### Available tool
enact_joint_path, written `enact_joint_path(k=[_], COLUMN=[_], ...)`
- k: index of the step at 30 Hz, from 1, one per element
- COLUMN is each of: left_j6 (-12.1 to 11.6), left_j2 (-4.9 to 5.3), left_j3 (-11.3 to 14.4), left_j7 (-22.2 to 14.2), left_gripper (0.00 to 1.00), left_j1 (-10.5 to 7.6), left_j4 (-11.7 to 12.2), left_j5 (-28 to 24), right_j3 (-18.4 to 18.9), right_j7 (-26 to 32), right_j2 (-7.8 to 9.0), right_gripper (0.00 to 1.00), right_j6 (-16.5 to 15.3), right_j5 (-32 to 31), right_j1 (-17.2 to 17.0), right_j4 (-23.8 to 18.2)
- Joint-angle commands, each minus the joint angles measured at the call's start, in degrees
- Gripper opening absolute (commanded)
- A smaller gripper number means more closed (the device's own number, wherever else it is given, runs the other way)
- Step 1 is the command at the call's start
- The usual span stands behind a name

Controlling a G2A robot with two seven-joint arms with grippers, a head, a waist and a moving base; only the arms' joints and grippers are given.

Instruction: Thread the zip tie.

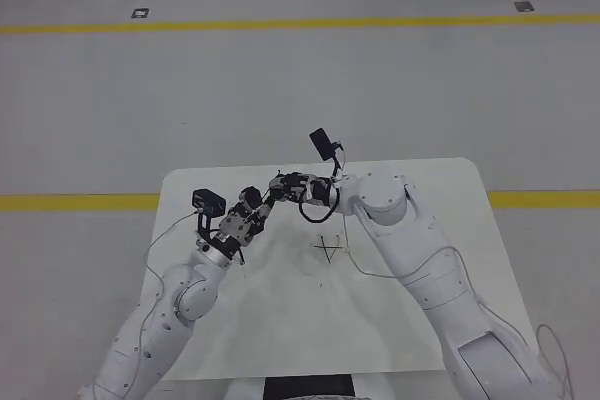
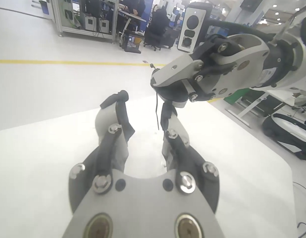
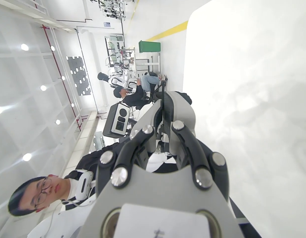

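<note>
The job looked to be at the hand-over stage, before any threading. The right gripper (image 3: 165, 97) was clenched on the black zip tie (image 2: 156, 111), held in the air above the white desk (image 1: 270, 330), with the thin tail hanging straight down from the pinch. The left gripper (image 2: 145, 105) stood released just beneath it. Its fingers (image 2: 120, 100) were spread, and the tail appeared to hang in the gap, closer to one finger, though whether it touched could not be told. The next move probably called for the left gripper to close gently on the tail without bending it. The tip would then need lining up with the small slot in the head, which leaves little room for error. A few loose black ties (image 1: 327, 247) lay crossed on the desk nearby. As for writing, a small label (image 2: 269, 71) on the right arm's wrist was too small to read.
</note>
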Motion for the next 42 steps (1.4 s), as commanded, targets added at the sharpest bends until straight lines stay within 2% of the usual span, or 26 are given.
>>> enact_joint_path(k=[1, 8, 19, 25, 28, 39, 42], left_j6=[-0.1, -0.5, -1.0, -1.2, -1.5, -2.0, -2.0], left_j2=[-0.01, -0.01, 0.09, 0.13, 0.13, 0.15, 0.14], left_j3=[0.0, -0.2, -0.7, -0.8, -0.9, -1.2, -1.3], left_j7=[0.0, 0.3, -0.2, -0.6, -0.7, -0.8, -0.8], left_gripper=[0.25, 0.14, 0.14, 0.10, 0.05, 0.06, 0.09], left_j1=[0.06, 0.80, 1.32, 1.69, 1.69, 1.62, 1.63], left_j4=[-0.1, -0.6, -1.0, -1.3, -1.4, -1.1, -1.1], left_j5=[-0.1, -0.5, -0.2, -0.2, -0.4, -0.7, -0.8], right_j3=[-0.3, -0.8, -1.1, -1.3, -1.5, -2.4, -2.5], right_j7=[-0.6, -1.6, -1.9, -1.5, -1.4, -1.7, -1.8], right_j2=[0.03, 0.20, 0.64, 0.87, 0.97, 1.01, 1.04], right_gripper=[0.00, 0.00, 0.00, 0.00, 0.00, 0.00, 0.00], right_j6=[0.7, 2.0, 2.4, 2.4, 2.4, 2.4, 2.4], right_j5=[-0.3, -0.6, -0.4, -0.2, -0.2, 1.1, 1.4], right_j1=[0.0, 0.1, -0.6, -0.7, -0.5, 0.1, 0.2], right_j4=[0.1, -0.2, -1.4, -1.7, -1.6, -1.1, -1.0])
